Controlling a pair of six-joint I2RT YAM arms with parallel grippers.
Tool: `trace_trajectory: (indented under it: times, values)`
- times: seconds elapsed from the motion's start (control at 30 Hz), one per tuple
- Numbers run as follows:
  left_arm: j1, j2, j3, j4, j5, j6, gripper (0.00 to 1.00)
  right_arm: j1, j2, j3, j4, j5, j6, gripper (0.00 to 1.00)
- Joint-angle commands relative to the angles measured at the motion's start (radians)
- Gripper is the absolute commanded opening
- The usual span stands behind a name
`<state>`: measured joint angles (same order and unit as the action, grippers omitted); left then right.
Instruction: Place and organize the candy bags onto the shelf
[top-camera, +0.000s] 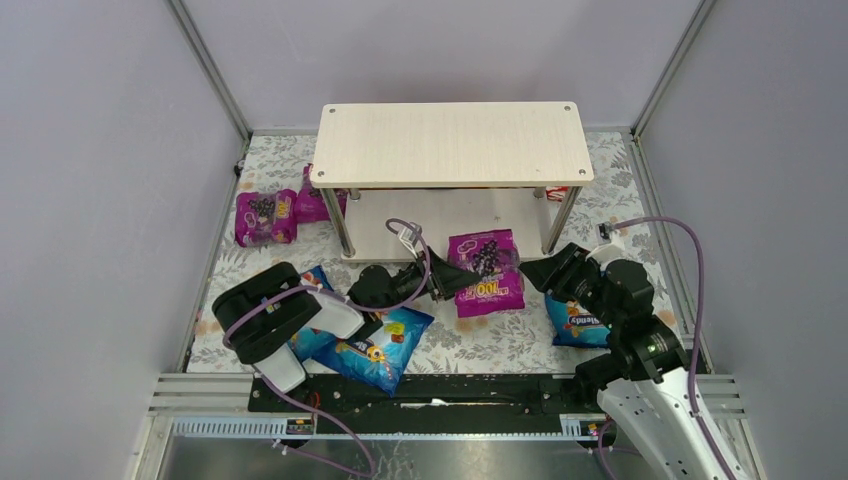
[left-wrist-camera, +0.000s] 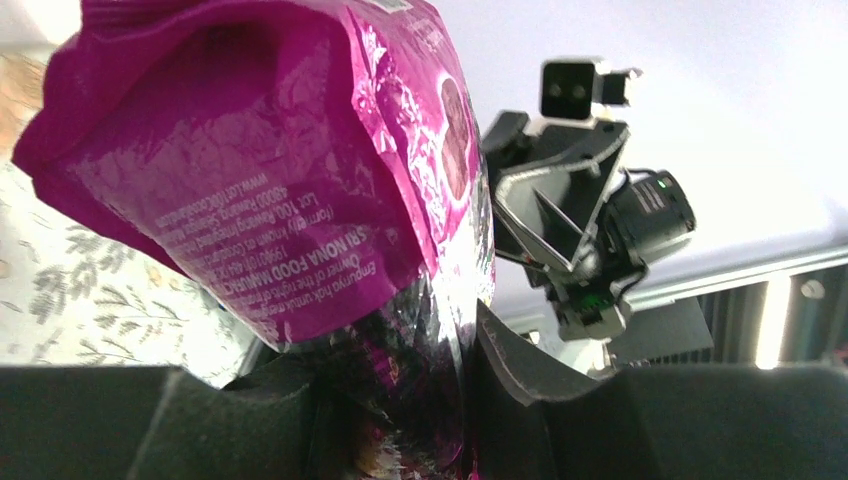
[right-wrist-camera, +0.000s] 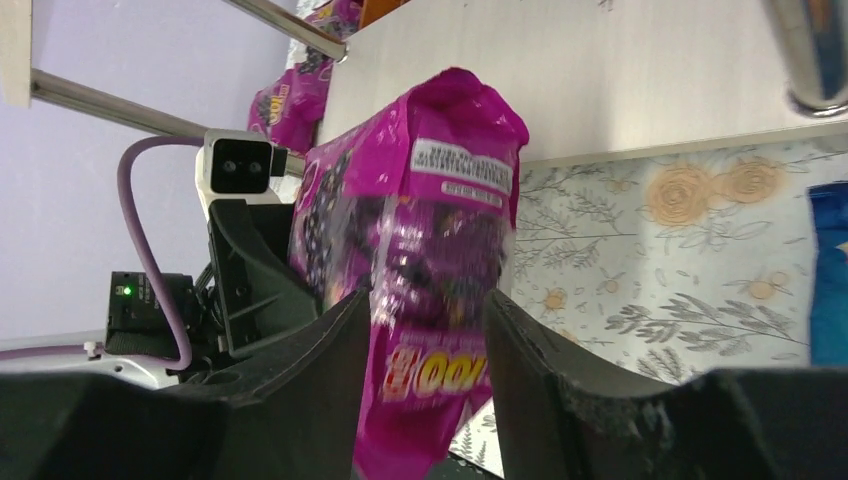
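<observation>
My left gripper (top-camera: 440, 280) is shut on the left edge of a magenta berry candy bag (top-camera: 485, 272) and holds it just in front of the shelf's lower board (top-camera: 450, 228). In the left wrist view the jaws (left-wrist-camera: 400, 370) pinch the bag's side. My right gripper (top-camera: 545, 272) is open at the bag's right edge. In the right wrist view its fingers (right-wrist-camera: 430, 320) stand either side of the blurred bag (right-wrist-camera: 440, 200); I cannot tell if they touch it. The shelf's top board (top-camera: 450, 145) is bare.
Two magenta bags (top-camera: 265, 217) (top-camera: 315, 203) lie left of the shelf. Blue bags lie at front left (top-camera: 385, 345), under the left arm (top-camera: 312, 285) and under the right arm (top-camera: 575, 322). Shelf posts (top-camera: 343, 235) (top-camera: 557, 225) flank the lower tier. Grey walls enclose the floral mat.
</observation>
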<state>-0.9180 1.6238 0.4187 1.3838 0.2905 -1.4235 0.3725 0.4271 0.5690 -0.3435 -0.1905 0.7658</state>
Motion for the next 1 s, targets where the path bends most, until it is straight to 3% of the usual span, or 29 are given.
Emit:
trace_trajectory:
  times: [0.0, 0.13, 0.4, 0.7, 0.97]
  values:
    - [0.042, 0.025, 0.079, 0.194, -0.019, 0.020, 0.13, 0.005, -0.015, 0.131, -0.137, 0.106, -0.122, 0.53]
    - [0.060, 0.076, 0.154, 0.116, -0.011, 0.121, 0.13, 0.005, -0.070, 0.247, -0.278, 0.203, -0.188, 0.52]
    - [0.078, 0.229, 0.327, -0.025, -0.008, 0.309, 0.14, 0.006, -0.146, 0.411, -0.402, 0.265, -0.254, 0.53]
    - [0.100, 0.385, 0.475, -0.053, 0.024, 0.394, 0.14, 0.006, -0.169, 0.428, -0.451, 0.276, -0.277, 0.53]
    - [0.120, 0.436, 0.587, -0.198, 0.026, 0.408, 0.14, 0.005, -0.179, 0.435, -0.473, 0.299, -0.294, 0.53]
